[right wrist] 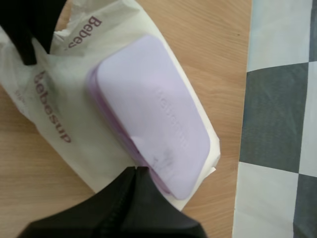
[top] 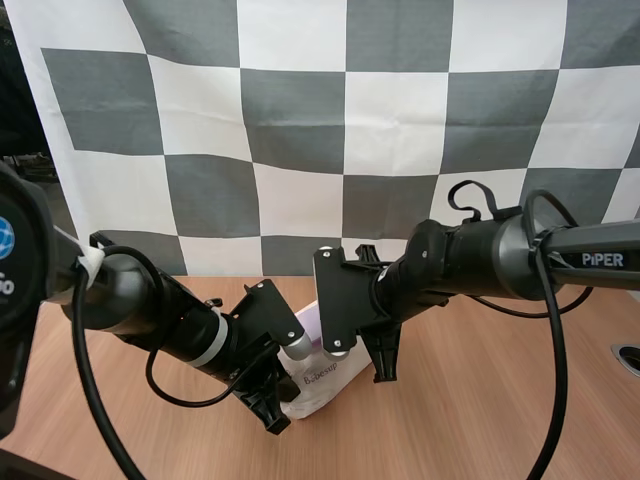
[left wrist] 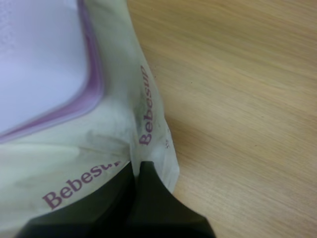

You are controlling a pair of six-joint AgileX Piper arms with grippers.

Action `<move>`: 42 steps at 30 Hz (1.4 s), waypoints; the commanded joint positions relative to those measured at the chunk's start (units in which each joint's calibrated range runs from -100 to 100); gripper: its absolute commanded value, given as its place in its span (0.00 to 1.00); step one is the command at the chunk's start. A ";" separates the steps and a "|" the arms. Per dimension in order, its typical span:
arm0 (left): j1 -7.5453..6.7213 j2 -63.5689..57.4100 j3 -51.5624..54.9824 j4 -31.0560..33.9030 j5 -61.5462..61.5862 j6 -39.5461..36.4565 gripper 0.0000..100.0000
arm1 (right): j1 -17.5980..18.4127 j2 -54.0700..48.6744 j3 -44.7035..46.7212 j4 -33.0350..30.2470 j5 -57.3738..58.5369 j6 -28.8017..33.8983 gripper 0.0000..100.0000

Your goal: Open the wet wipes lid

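The soft white pack of wet wipes [top: 322,388] with purple "Bebesup" lettering lies flat on the light wooden table [top: 480,400], in the lower centre of the high view, between the two grippers. Its pale lilac rectangular plastic lid [right wrist: 153,109] sits down on its darker purple frame, not lifted.

The right gripper [right wrist: 136,171] is clenched, its two black fingers lying together as one dark wedge. Their tip is at the rim of the lid's long side, where lid meets pack film. In the high view the right arm [top: 500,260] comes in almost level from the right edge of the frame. Its wrist is bent so that the fingers point down at the pack's right side.

The left gripper [left wrist: 140,166] is likewise clenched into a single wedge, its tip touching the pack's crinkled sealed end near a corner, away from the lid. The left arm [top: 160,315] slants from the left edge of the frame down and rightward, ending at the pack's near-left end.
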 commanded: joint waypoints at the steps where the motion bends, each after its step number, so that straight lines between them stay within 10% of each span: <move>1: 0.01 -0.02 -0.06 -0.01 0.14 0.05 0.00 | 0.25 0.10 -0.24 1.09 0.09 -0.10 0.00; 42: 0.01 -0.02 -0.06 -0.01 0.84 0.18 0.00 | 1.80 0.84 -7.25 12.63 -7.53 -3.44 0.00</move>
